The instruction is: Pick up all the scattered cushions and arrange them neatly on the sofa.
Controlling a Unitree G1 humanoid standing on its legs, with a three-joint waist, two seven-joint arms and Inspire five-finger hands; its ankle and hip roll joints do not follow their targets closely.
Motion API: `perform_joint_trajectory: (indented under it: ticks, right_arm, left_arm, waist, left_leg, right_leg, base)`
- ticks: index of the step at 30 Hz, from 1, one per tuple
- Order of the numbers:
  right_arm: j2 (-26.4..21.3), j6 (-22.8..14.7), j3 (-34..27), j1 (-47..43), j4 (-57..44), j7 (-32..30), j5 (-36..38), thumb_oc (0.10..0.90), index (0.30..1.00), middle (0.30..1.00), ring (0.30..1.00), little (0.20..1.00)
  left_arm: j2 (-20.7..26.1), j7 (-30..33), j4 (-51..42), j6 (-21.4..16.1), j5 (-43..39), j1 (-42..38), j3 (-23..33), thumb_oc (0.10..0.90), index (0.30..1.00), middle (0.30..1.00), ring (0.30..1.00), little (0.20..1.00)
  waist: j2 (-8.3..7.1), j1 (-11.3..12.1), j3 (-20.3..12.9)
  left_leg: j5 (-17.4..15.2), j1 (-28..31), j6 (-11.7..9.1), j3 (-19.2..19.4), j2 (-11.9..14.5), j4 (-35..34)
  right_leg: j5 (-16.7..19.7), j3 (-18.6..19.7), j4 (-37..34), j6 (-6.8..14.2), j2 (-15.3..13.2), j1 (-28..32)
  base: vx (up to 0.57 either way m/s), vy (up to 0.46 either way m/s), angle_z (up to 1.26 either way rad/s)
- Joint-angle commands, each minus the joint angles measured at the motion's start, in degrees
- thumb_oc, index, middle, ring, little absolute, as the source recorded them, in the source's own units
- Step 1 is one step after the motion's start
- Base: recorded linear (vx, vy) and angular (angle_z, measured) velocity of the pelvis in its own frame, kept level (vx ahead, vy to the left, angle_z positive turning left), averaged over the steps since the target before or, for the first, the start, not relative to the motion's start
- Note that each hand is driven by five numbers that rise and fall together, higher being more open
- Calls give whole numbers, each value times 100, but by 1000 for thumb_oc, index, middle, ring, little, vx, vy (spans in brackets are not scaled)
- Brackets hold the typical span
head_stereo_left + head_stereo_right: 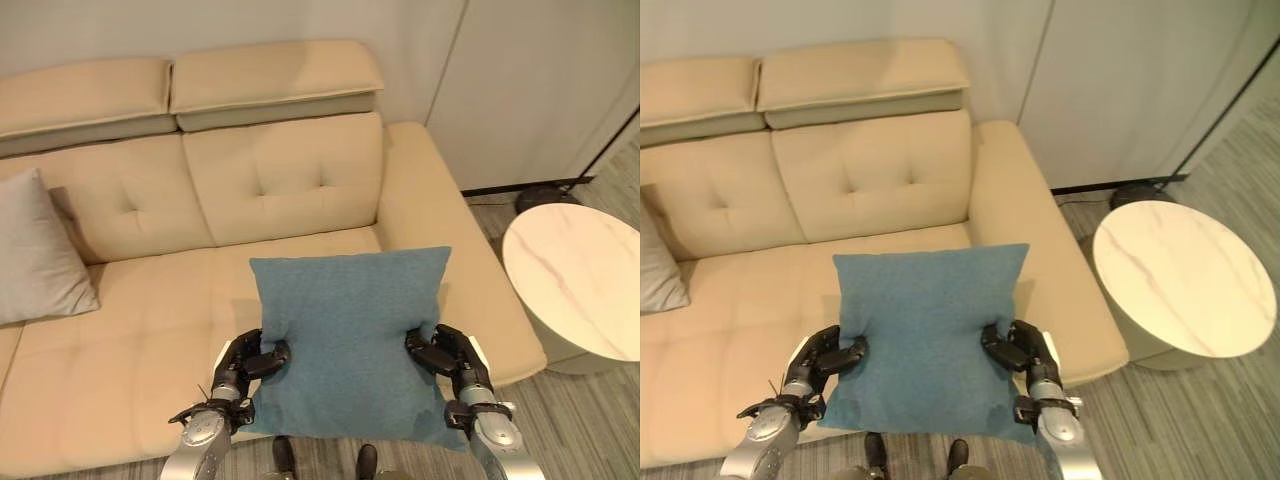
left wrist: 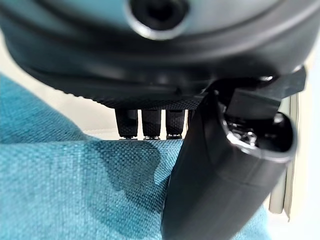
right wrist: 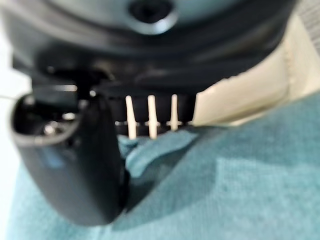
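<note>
We hold the square teal fabric cushion (image 1: 348, 335) pinched between our left hand (image 1: 248, 363) and right hand (image 1: 447, 355) above the beige leather sofa (image 1: 130, 330) seat's front edge, next probably setting it against the backrest.

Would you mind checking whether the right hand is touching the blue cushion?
Touching: in the left eye view the right hand pinches the blue cushion at its edge, and the right wrist view shows its thumb pressed into the fabric.

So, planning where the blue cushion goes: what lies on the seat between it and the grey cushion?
Nothing: in the left eye view the sofa seat is bare between the grey cushion and the blue cushion.
</note>
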Motion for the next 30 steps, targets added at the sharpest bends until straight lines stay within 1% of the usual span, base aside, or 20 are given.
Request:
perform_joint_trajectory:
  ticks: [1, 3, 5, 6, 8, 9, 11, 13, 15, 16, 20, 21, 22, 24, 25, 26, 27, 28, 29, 30]
  right_arm:
    - [323, -632, 264, -626, -774, 157, 173, 400, 300, 300, 300, 300]
    - [413, -607, 330, -690, -758, 197, 166, 400, 300, 300, 300, 300]
    - [416, -607, 329, -693, -757, 197, 166, 400, 300, 300, 300, 300]
    - [590, -586, 446, -821, -771, 262, 103, 400, 300, 300, 300, 300]
    - [592, -586, 445, -825, -770, 262, 103, 400, 300, 300, 300, 300]
    - [572, -594, 446, -814, -778, 301, 91, 400, 300, 300, 300, 300]
    - [532, -617, 487, -848, -756, 287, 77, 400, 300, 300, 300, 300]
    - [538, -633, 554, -880, -738, 291, 87, 400, 300, 300, 300, 300]
    - [538, -634, 555, -880, -736, 291, 87, 400, 300, 300, 300, 300]
    - [474, -664, 535, -757, -789, 348, 41, 400, 300, 300, 300, 300]
    - [439, -659, 521, -739, -797, 345, 22, 400, 300, 300, 300, 300]
    - [409, -659, 444, -627, -814, 351, 44, 400, 300, 300, 300, 300]
    - [383, -665, 380, -551, -842, 355, 62, 400, 300, 300, 300, 300]
    - [309, -678, 273, -486, -892, 319, 76, 400, 300, 300, 300, 300]
    - [309, -677, 271, -487, -893, 319, 76, 400, 300, 300, 300, 300]
    - [231, -678, 205, -476, -914, 284, 120, 400, 300, 300, 300, 300]
    - [217, -666, 186, -479, -911, 268, 133, 400, 300, 300, 300, 300]
    - [210, -666, 181, -489, -910, 241, 149, 400, 300, 300, 300, 300]
    - [204, -661, 173, -495, -905, 234, 153, 400, 300, 300, 300, 300]
    - [204, -661, 173, -495, -905, 234, 153, 400, 300, 300, 300, 300]
  left_arm:
    - [48, -436, -923, -702, 144, -537, 64, 400, 300, 300, 300, 300]
    - [77, -448, -936, -671, 152, -462, 138, 400, 300, 300, 300, 300]
    - [80, -448, -936, -670, 152, -465, 139, 400, 300, 300, 300, 300]
    - [237, -412, -971, -689, 280, -599, 207, 400, 300, 300, 300, 300]
    - [239, -412, -970, -689, 280, -602, 207, 400, 300, 300, 300, 300]
    - [220, -419, -954, -699, 276, -628, 193, 400, 300, 300, 300, 300]
    - [218, -400, -906, -700, 310, -612, 180, 400, 300, 300, 300, 300]
    - [211, -391, -888, -697, 312, -590, 174, 400, 300, 300, 300, 300]
    - [210, -391, -888, -697, 312, -589, 174, 400, 300, 300, 300, 300]
    - [134, -444, -877, -748, 328, -523, 169, 400, 300, 300, 300, 300]
    - [109, -455, -882, -762, 317, -507, 172, 400, 300, 300, 300, 300]
    - [63, -494, -883, -750, 313, -510, 123, 400, 300, 300, 300, 300]
    - [40, -507, -911, -768, 312, -511, 88, 400, 300, 300, 300, 300]
    - [18, -507, -980, -769, 309, -585, 16, 400, 300, 300, 300, 300]
    - [18, -506, -980, -768, 309, -587, 15, 400, 300, 300, 300, 300]
    - [-16, -496, -999, -792, 269, -652, -16, 400, 300, 300, 300, 300]
    - [-14, -493, -1007, -785, 276, -675, -24, 400, 300, 300, 300, 300]
    - [-9, -497, -1014, -771, 280, -678, -37, 400, 300, 300, 300, 300]
    - [-9, -490, -1029, -759, 290, -645, -34, 400, 300, 300, 300, 300]
    - [-9, -490, -1029, -759, 290, -645, -34, 400, 300, 300, 300, 300]
  waist:
    - [-352, 112, -568]
    - [-412, 214, -558]
    - [-420, 208, -582]
    - [-469, 208, -339]
    - [-473, 208, -361]
    - [-471, 126, -340]
    - [-494, 150, -405]
    - [-517, 199, -416]
    - [-514, 196, -412]
    - [-506, 161, -436]
    - [-484, 153, -474]
    - [-427, 97, -544]
    - [-412, 29, -547]
    - [-459, -53, -468]
    - [-453, -63, -475]
    - [-508, -102, -427]
    - [-489, -95, -410]
    - [-502, -74, -412]
    - [-528, -61, -439]
    - [-528, -61, -439]
  left_leg:
    - [-655, 144, 70, -127, -201, 429]
    - [-722, 157, 196, -187, -320, 379]
    - [-699, 123, 200, -189, -329, 373]
    - [-792, 121, 432, -310, -536, 338]
    - [-776, 89, 433, -307, -538, 336]
    - [-769, 191, 466, -436, -607, 257]
    - [-728, 284, 489, -481, -691, 105]
    - [-686, 392, 493, -495, -745, -57]
    - [-681, 404, 492, -498, -743, -69]
    - [-577, 480, 473, -675, -851, -241]
    - [-585, 513, 459, -683, -856, -270]
    - [-675, 539, 401, -693, -871, -198]
    - [-804, 502, 340, -699, -865, 64]
    - [-953, 197, 140, -557, -822, 847]
    - [-988, 150, 137, -567, -813, 918]
    - [-893, -113, -11, -329, -664, 1496]
    - [-904, -240, -21, -313, -571, 1730]
    - [-894, -349, -3, -320, -517, 1787]
    - [-916, -417, 25, -330, -451, 1658]
    - [-916, -417, 25, -330, -451, 1657]
  right_leg:
    - [-14, 343, 60, 403, -201, -40]
    - [28, 407, 204, 512, -324, -94]
    - [38, 404, 206, 511, -334, -130]
    - [150, 858, 1319, 619, -507, -811]
    - [166, 862, 1313, 616, -508, -842]
    - [-3, 1276, 1340, 576, -77, -1008]
    - [-8, 1331, 1125, 531, 121, -1026]
    - [43, 1197, 941, 505, 237, -994]
    - [46, 1194, 932, 505, 240, -983]
    - [78, 1387, 737, 508, 432, -990]
    - [98, 1428, 637, 499, 442, -911]
    - [109, 1471, 482, 453, 419, -777]
    - [105, 1447, 374, 430, 403, -667]
    - [118, 1361, 277, 395, 281, -528]
    - [122, 1349, 273, 393, 286, -536]
    - [106, 1315, 129, 341, 184, -369]
    - [104, 1290, 78, 311, 198, -309]
    - [91, 1292, 46, 302, 180, -274]
    - [81, 1295, 23, 314, 142, -256]
    - [81, 1295, 23, 314, 142, -256]
  base:
    - [61, 323, 22]
    - [15, 261, 9]
    - [-56, 250, 10]
    - [-101, 403, 8]
    - [-32, 247, 4]
    - [72, 120, 5]
    - [101, 96, 6]
    - [66, 13, 23]
    - [66, -24, -4]
    - [131, -49, 8]
    - [98, -41, 46]
    - [180, -76, -1]
    - [198, -107, 21]
    - [40, -64, 59]
    - [0, -56, 46]
    - [2, -36, 25]
    - [14, -44, 19]
    - [47, -13, 13]
    - [44, -8, 4]
    - [74, 6, -5]
